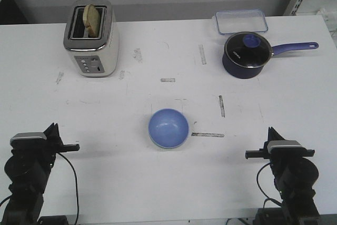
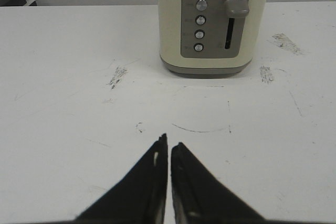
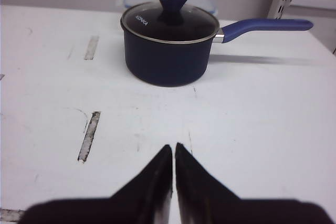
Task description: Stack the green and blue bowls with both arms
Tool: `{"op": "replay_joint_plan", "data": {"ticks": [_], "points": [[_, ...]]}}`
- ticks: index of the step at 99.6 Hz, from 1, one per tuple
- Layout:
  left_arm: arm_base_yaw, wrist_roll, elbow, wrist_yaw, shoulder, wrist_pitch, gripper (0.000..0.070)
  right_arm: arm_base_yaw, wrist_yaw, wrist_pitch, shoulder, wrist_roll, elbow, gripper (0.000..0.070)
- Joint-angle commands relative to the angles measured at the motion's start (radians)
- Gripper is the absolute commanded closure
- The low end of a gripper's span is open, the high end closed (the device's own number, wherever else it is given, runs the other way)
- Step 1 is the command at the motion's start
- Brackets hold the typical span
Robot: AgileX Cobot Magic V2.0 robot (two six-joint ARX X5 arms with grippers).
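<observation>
A light periwinkle blue bowl (image 1: 168, 127) sits upright and empty, well in front of the cream toaster (image 1: 91, 39) and off to the toaster's right. A thin pale green rim shows along its near edge, so it appears to rest inside a mint green bowl (image 1: 166, 146) of equal size.

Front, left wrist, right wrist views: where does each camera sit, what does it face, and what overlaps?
Front: above the robot, looking forward over the table; blue bowl central, both arms at the near edge.
Left wrist: on the left arm, facing the toaster; left gripper shut.
Right wrist: on the right arm, facing the saucepan; right gripper shut.
Shared: front also shows toaster and saucepan.
</observation>
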Motion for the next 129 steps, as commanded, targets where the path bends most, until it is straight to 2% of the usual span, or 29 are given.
{"op": "replay_joint_plan", "data": {"ticks": [1, 100, 129], "points": [[0.002, -0.003, 0.008, 0.002, 0.004, 0.017, 0.0699, 0.001, 0.003, 0.029, -0.022, 0.011, 0.008, 0.0700], [0.002, -0.003, 0.004, 0.002, -0.136, 0.021, 0.0699, 0.001, 0.003, 0.042, -0.041, 0.011, 0.008, 0.0700], [0.002, -0.003, -0.187, 0.024, -0.330, 0.043, 0.0699, 0.001, 0.003, 0.042, -0.041, 0.011, 0.008, 0.0700]]}}
